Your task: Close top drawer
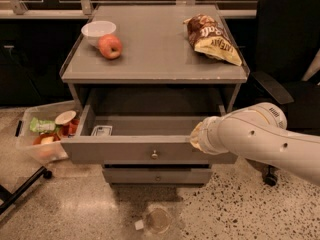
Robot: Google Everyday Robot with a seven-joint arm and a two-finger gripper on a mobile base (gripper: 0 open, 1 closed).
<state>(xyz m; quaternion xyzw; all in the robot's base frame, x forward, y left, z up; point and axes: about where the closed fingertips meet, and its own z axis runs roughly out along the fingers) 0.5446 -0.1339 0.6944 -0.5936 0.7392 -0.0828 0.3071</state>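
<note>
1. The arm (265, 141) comes in from the right edge of the frame. Its claw (195, 138) sits at the top rim of the drawer's front panel, right of centre. The claw is shut.
2. The top drawer (125, 151) lies mid-frame, partly pulled out and standing proud of the lower drawer front (157, 175). The contact is to the right of the knob (154, 154), so the push should probably go straight back and level, or the drawer may skew on its runners.
3. Inside, at the left front corner, a white card (102, 130) lies flat and low, so it is unlikely to snag.
4. Farther up, the surface (155, 59) carries an apple (110, 46), a bowl (98, 30) and a chip bag (212, 36). A soft finish to the push would keep the apple from rolling.
</note>
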